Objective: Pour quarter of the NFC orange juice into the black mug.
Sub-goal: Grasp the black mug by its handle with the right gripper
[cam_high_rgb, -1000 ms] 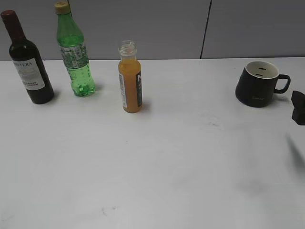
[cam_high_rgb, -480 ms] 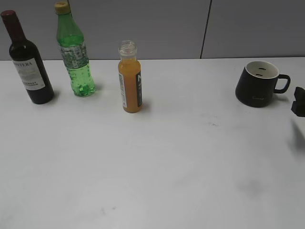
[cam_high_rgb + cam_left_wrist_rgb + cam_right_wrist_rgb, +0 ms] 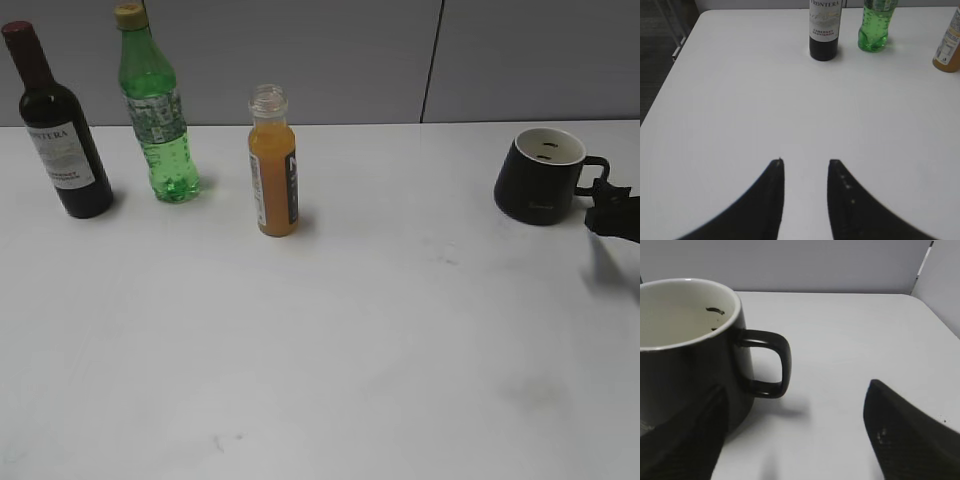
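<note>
Hovering my right gripper (image 3: 795, 435) wide open and empty beside the black mug (image 3: 687, 345) handle — left gripper (image 3: 805, 165) is sitting parted, holding nothing. NFC orange juice (image 3: 272, 165) is standing mid-table, well apart.

This looks like a lab or test bench rather than a home. A broad, plain white surface (image 3: 400, 330), faintly scuffed, runs back to bare grey wall panels (image 3: 330, 60) split by a dark vertical seam at about 1 o'clock. Only a few items stand well apart in a row near the back edge: a dark glass wine bottle with a white label (image 3: 57, 128) at 10 o'clock and a tall green plastic bottle with a yellow cap (image 3: 155, 105) beside it.
</note>
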Motion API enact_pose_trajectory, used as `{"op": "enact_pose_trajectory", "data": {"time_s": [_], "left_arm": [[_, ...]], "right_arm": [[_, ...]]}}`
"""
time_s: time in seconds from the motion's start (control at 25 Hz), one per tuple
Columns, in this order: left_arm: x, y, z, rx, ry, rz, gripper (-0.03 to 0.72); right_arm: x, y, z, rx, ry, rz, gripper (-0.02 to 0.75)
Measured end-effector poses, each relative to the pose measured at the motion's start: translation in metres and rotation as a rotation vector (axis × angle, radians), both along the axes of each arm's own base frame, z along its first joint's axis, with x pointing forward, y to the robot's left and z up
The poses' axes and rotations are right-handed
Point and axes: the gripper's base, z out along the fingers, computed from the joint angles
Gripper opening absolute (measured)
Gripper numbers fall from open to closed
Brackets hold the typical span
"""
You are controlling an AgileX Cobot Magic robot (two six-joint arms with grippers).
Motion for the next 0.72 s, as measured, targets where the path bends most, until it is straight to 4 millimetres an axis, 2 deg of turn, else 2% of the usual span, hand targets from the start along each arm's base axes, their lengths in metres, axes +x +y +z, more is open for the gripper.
{"op": "enact_pose_trajectory", "data": {"time_s": [0.4,0.72], "left_arm": [[0.000,0.000,0.000,0.000,0.000,0.000,0.239],[0.000,0.000,0.000,0.000,0.000,0.000,0.239]], "right_arm": [[0.024,-0.013,-0.010,-0.019,-0.026,-0.004,0.628],[0.041,-0.014,-0.019,-0.030,-0.036,0.037,0.615]]}}
